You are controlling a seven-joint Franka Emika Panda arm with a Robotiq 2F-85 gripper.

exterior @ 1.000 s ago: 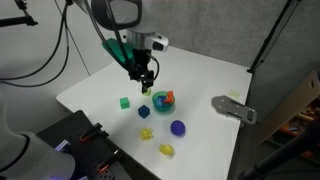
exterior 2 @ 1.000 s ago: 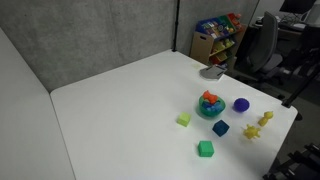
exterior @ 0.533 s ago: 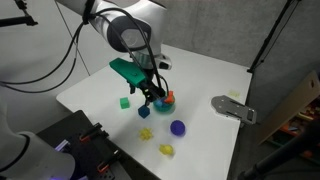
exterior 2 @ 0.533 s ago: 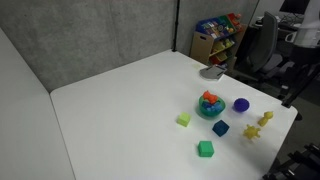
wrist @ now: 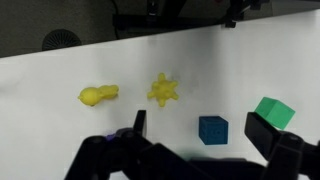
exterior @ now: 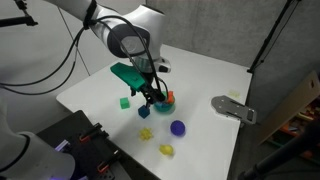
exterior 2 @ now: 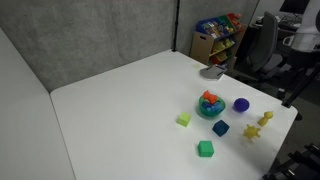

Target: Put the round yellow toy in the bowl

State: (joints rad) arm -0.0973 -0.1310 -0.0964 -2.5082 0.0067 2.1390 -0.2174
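The round yellow toy (wrist: pixel 163 90), spiky and star-like, lies on the white table (wrist: pixel 240 60). It also shows in both exterior views (exterior: pixel 147 132) (exterior 2: pixel 253 132). The teal bowl (exterior: pixel 163 102) (exterior 2: pixel 210 108) holds an orange-red thing. My gripper (exterior: pixel 152 97) hovers well above the table, just beside the bowl, apart from the toy. In the wrist view the gripper (wrist: pixel 205 140) is open and empty, with a blue cube (wrist: pixel 212 130) on the table between its fingers. The gripper does not show in the exterior view that looks from the table's other side.
A smooth yellow lump (wrist: pixel 98 95) (exterior: pixel 166 150) lies beyond the toy. A green cube (wrist: pixel 273 111) (exterior: pixel 124 101), a purple ball (exterior: pixel 177 127) (exterior 2: pixel 241 104), a yellow-green piece (exterior 2: pixel 184 119) and a grey object (exterior: pixel 233 108) are also on the table.
My arm has come down and toward the bowl over the last second. In the last half second it has kept moving. The objects have not moved.
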